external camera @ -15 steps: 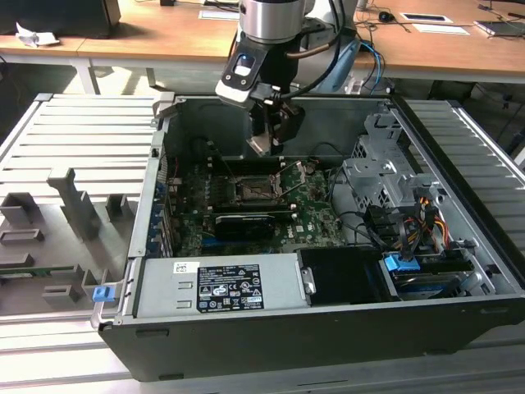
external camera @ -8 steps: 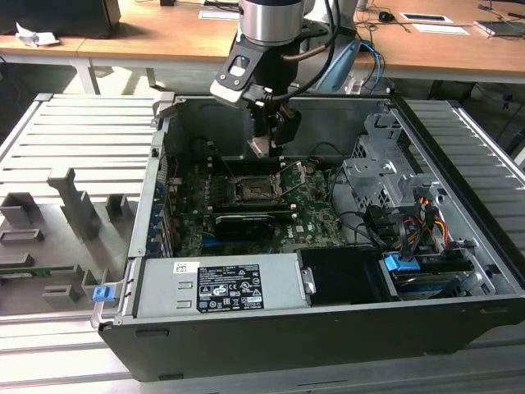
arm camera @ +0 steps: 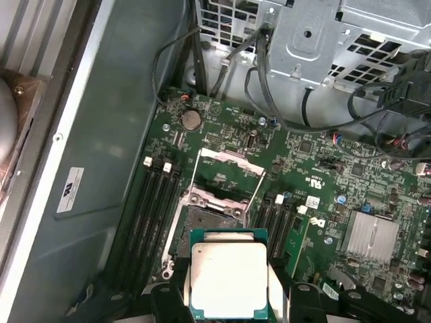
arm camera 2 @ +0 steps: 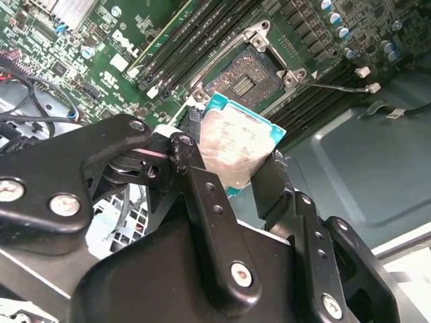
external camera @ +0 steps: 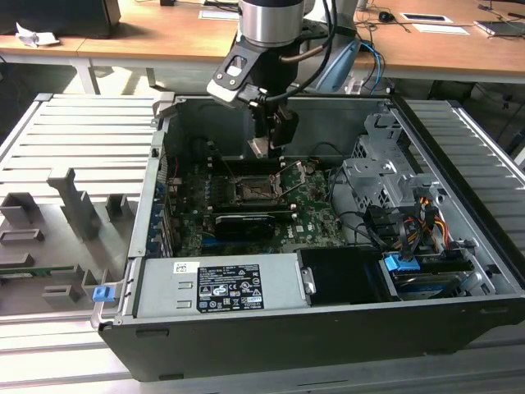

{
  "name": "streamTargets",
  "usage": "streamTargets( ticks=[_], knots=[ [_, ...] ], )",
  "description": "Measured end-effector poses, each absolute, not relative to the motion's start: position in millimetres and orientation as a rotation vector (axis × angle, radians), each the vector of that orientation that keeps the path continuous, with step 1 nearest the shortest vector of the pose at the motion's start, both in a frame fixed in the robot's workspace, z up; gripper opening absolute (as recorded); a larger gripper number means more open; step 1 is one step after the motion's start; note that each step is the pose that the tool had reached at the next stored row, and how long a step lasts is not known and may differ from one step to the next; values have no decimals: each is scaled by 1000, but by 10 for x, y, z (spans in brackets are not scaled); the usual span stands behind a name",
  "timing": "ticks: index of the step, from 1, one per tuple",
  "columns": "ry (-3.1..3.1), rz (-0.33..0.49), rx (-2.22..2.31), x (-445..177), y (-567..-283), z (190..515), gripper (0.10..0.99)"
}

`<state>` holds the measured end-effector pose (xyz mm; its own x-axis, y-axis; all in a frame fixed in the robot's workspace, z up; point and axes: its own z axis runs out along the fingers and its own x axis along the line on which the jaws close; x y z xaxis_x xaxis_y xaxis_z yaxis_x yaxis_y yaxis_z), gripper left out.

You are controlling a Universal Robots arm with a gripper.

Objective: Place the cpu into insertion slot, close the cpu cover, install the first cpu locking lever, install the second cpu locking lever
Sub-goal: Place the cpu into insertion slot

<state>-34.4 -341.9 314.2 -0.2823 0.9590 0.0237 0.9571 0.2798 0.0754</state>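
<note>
Currently the black two-finger pincer point(arm camera 2: 232, 165) is clamped on opposite edges of the small, flat, square, silvery-topped cpu point(arm camera: 229, 279), holding it clear above the board. Judged light, rigid, smooth-lidded, with a fragile underside: edge grip only. The square black metal-rimmed insertion slot point(arm camera: 204, 225) lies open just below the pincer. The thin silver hinged cpu cover point(arm camera: 230, 171) stands raised beyond it, and long black memory slots point(arm camera: 151, 219) flank it closely.
</note>
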Motion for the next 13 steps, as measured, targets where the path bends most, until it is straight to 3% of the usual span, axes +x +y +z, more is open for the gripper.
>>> streamTargets(
  ticks=[13],
  knots=[
    [2367, 111, 2018, -344, -3419, 3093, 541]
  ],
)
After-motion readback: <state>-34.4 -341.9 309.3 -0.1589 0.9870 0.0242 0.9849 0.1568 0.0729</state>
